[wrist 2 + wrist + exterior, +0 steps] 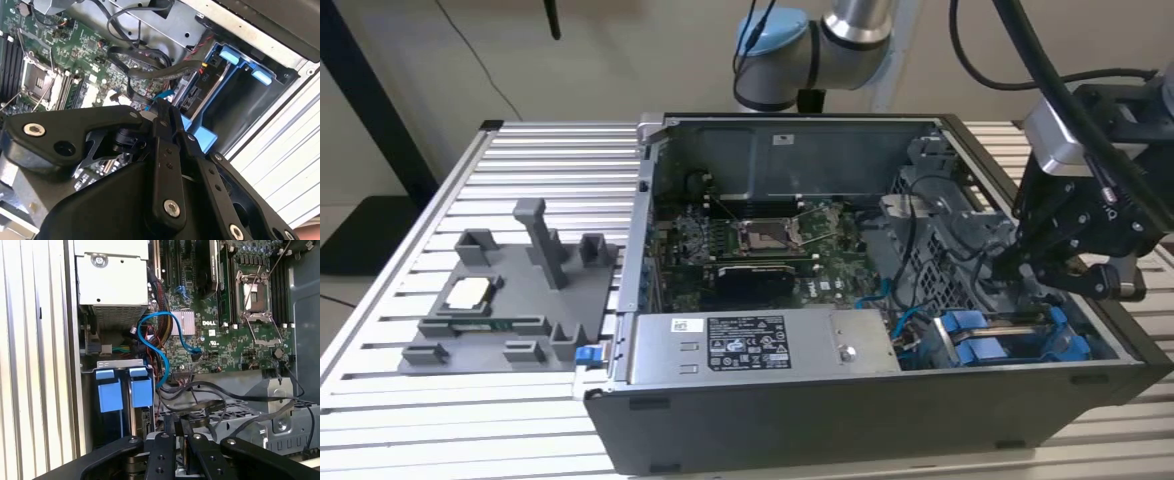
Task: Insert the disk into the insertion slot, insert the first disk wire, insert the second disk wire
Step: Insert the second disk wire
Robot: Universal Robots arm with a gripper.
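While the disk sits seated in its blue carrier inside the insertion slot at the computer case's front corner, near the bench's edge, its thin wire looks limp and best gripped at the stiff plug. The tool hovers above the bay, fingers pinched together, apparently holding something thin.

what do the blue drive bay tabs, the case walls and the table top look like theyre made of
The blue tabs look like moulded plastic: uniform bright colour, soft matte sheen, rounded edges. The case wall looks like bare sheet metal, dull grey with stamped holes and folded edges. The table top seems to be aluminium profile: pale silvery ribs with straight parallel grooves, lightly reflective. None of this is certain from looks alone.
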